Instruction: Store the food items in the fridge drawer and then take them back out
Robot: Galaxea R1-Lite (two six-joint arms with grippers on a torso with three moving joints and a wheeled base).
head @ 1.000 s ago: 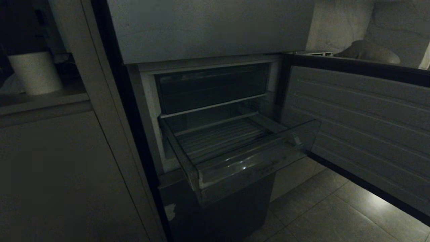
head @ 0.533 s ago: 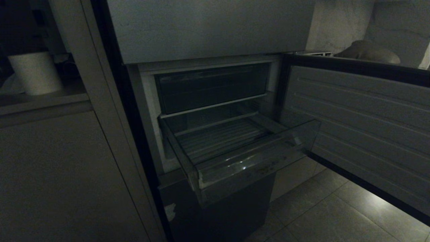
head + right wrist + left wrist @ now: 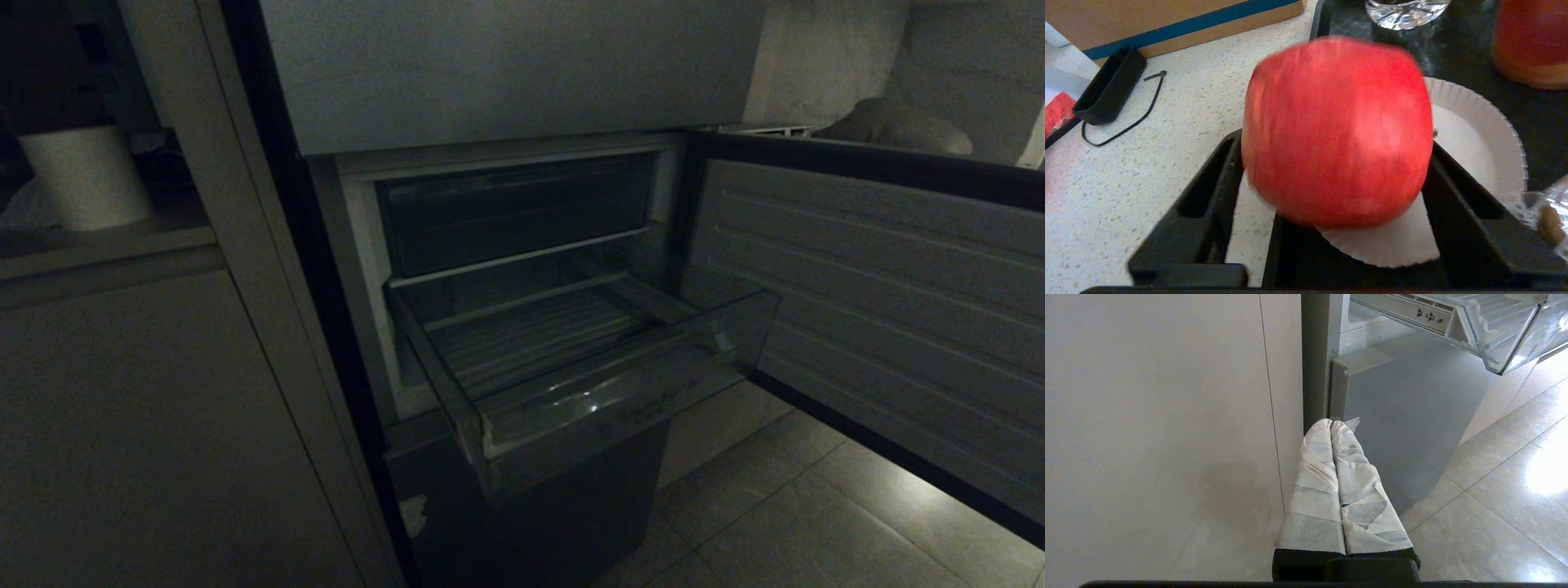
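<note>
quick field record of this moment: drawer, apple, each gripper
fridge drawer: pulled out, no food seen in it
apple: red, between the right gripper's fingers, over a white paper plate
right gripper: at the speckled counter, fingers either side of the apple, grip unclear
left gripper: shut, low beside the fridge

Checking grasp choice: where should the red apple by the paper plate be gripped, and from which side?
Probably across its widest middle, on the two rounded flanks: the apple is round and smooth, so a higher or lower grip could slip. Come from the counter side, as the right gripper straddling it does; a glass and a red cup crowd the far side.
</note>
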